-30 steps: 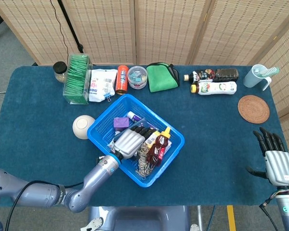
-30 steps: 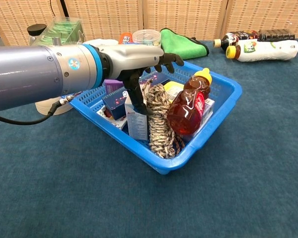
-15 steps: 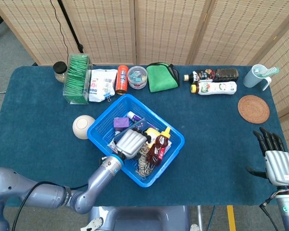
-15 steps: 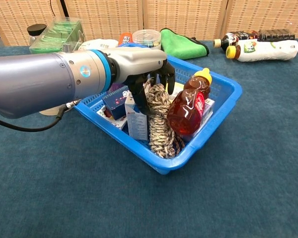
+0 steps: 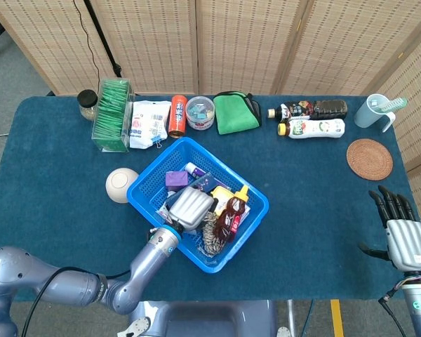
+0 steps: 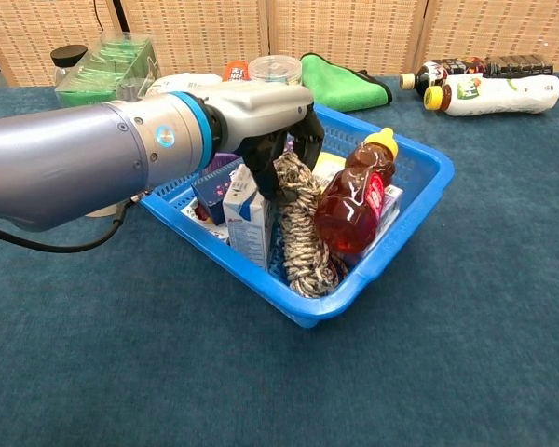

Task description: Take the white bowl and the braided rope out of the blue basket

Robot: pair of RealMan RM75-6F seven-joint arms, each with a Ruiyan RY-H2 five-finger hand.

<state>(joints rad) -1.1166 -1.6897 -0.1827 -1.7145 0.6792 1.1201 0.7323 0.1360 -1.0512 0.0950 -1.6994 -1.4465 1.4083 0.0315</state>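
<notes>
Inside blue basket (image 6: 405, 228), left hand (image 6: 275, 116) gripping top of upright braided rope (image 6: 301, 228)

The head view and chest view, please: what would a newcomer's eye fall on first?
Probably the blue basket mid-table, with the left hand reaching into it and its fingers around the top of the braided rope. Beside the rope stands a honey bottle, and the white bowl sits on the table left of the basket.

The honey bottle (image 6: 356, 200) and a carton (image 6: 247, 219) hem in the braided rope (image 6: 301, 228) inside the blue basket (image 6: 419, 200), one on either side.
</notes>
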